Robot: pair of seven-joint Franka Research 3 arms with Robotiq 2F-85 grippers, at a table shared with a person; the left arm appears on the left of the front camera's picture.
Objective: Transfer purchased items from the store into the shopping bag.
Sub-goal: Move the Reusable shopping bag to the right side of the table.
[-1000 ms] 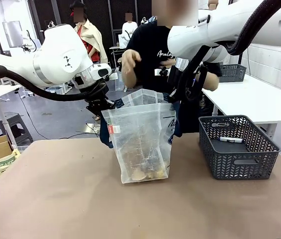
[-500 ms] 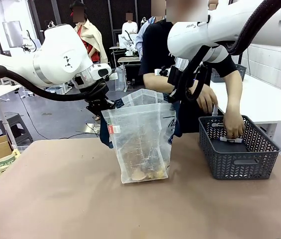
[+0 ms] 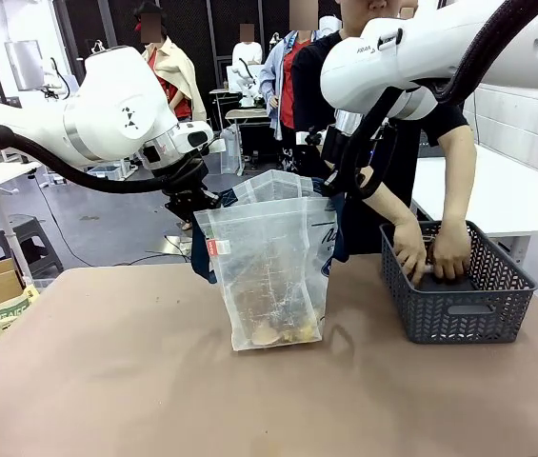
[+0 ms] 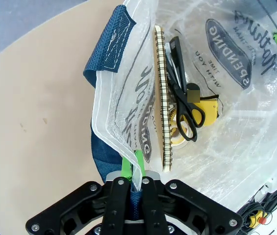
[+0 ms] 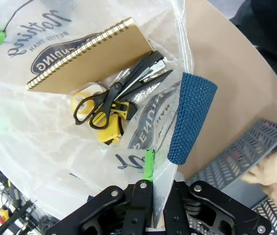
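Gripping translucent whitish plastic shopping bag [image 3: 269,276] rim with left end effector [image 4: 133,166], right end effector [image 5: 150,172]. Newly inside dark grey lattice plastic basket [image 3: 459,319], right: person's hands [image 3: 449,255]; expect next item.

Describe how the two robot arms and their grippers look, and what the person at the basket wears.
Both the left arm and the right arm are glossy white with rounded joints; a black ribbed hose runs along each. The left gripper and the right gripper are black, bolted bodies with slim fingers and green pads. The person's T-shirt is black and short-sleeved.
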